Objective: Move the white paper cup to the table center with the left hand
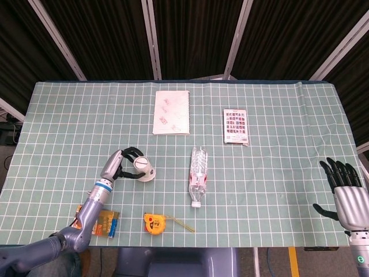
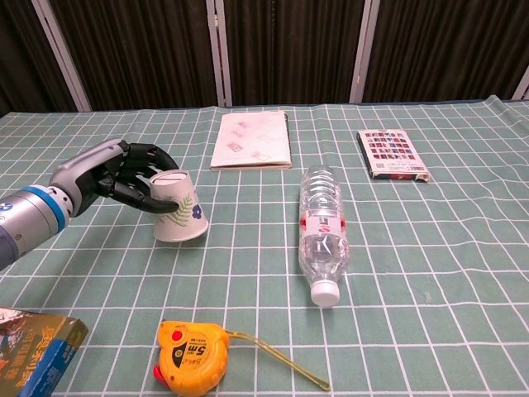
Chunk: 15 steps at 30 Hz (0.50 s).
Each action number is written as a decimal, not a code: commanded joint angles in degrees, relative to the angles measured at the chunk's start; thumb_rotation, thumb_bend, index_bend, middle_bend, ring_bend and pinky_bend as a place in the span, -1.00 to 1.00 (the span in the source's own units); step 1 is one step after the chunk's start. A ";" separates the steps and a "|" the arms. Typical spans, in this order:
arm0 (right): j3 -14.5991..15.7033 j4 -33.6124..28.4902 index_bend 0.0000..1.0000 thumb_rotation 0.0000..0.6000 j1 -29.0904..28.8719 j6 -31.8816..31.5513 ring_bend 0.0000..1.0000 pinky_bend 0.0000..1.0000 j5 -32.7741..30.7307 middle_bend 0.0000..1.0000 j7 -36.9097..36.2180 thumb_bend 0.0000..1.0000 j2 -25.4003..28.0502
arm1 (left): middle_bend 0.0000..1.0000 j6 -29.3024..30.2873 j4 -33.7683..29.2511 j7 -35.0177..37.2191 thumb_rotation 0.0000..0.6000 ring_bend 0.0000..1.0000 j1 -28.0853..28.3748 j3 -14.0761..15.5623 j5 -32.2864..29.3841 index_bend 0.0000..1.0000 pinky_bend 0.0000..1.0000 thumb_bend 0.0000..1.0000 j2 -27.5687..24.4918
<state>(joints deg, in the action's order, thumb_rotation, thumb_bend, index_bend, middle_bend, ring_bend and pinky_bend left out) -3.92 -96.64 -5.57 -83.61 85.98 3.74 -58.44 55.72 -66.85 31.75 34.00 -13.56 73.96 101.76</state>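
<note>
Left hand: the left hand (image 2: 116,175) grasped the white paper cup (image 2: 178,208) near its closed end, dark fingers (image 1: 131,153) wrapped round the narrow part; the cup was upside down and tilted.
Cup position: the wide rim sat at or just above the desk (image 2: 430,273); contact could not be told from either view. It lay left of the plastic bottle (image 2: 323,232), on the left half of the cloth, short of the middle.
Right hand: the right hand (image 1: 347,195) hung at the far right edge, fingers spread, grasping nothing.
Step in hand: judged to be the carry toward the centre, with the set-down not yet made.
Doing it well: the grip should be firm but light, since thin paper crushes easily; the cup wants levelling so the whole rim meets the cloth at once.
Path: the free ground lay between the cup and the bottle, below the notebook (image 1: 172,112); the bottle lay on its side and would likely roll if nudged.
Release: fingers should open only once the rim sits flat, then draw back leftward, clear of the tape measure (image 2: 192,354).
</note>
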 commanded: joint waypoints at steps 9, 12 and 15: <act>0.18 -0.16 -1.00 1.00 0.27 -0.45 -1.00 -1.00 0.34 -1.00 0.16 -1.00 0.16 | -1.00 4.63 -0.86 -0.70 1.00 -1.00 -0.67 1.76 4.47 -1.00 -1.00 -0.86 -1.80; 0.28 -0.34 -1.00 1.00 0.42 -0.83 -1.00 -1.00 0.77 -1.00 -0.05 -1.00 0.30 | -1.00 8.21 -4.02 -1.68 1.00 -1.00 -1.94 1.54 5.82 -1.00 -1.00 -0.86 -4.82; 0.37 -0.48 -1.00 1.00 0.51 -1.06 -1.00 -1.00 1.10 -1.00 -0.21 -1.00 0.41 | -1.00 11.36 -7.33 -2.65 1.00 -1.00 -3.31 1.53 7.06 -1.00 -1.00 -0.86 -7.93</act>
<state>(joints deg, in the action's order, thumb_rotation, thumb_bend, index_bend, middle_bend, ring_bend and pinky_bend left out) -3.56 -97.10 -5.08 -84.65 87.07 3.55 -58.05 65.12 -72.19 29.98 31.81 -11.96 79.95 95.78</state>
